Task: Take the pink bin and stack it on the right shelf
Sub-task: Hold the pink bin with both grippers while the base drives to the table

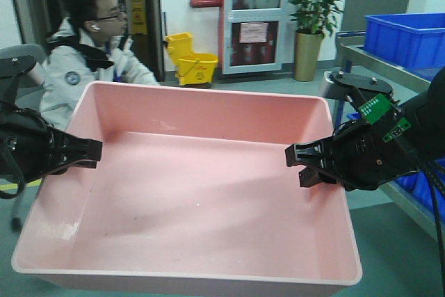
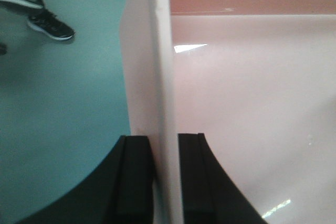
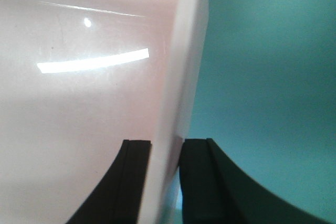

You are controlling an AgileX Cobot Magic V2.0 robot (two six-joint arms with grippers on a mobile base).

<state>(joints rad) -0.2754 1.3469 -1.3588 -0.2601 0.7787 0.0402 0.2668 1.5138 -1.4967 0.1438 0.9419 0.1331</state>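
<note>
Front view first, and the pink bin fills the foreground, its near rim right under the lens and its inside bare. The left gripper bites the bin's left wall, and the right gripper bites the right wall, one finger inside the bin and one out. The bin hangs between the two arms. Behind the bin's far left corner sits a man in glasses, looking away to the side. Past the far rim stands a yellow mop bucket, and further right of that a potted plant. Off the bin's far right corner, a blue crate rests on a grey metal rack.

Over to the left wrist view: two black fingers straddle the bin's wall, clenched on it, with the rolled rim running up between them. Outside the wall lies the teal floor, and a black shoe is on it.

Right wrist view now: the black pads pinch the bin's right wall the same way, glossy pink on the inner side, teal floor on the outer side.
</note>
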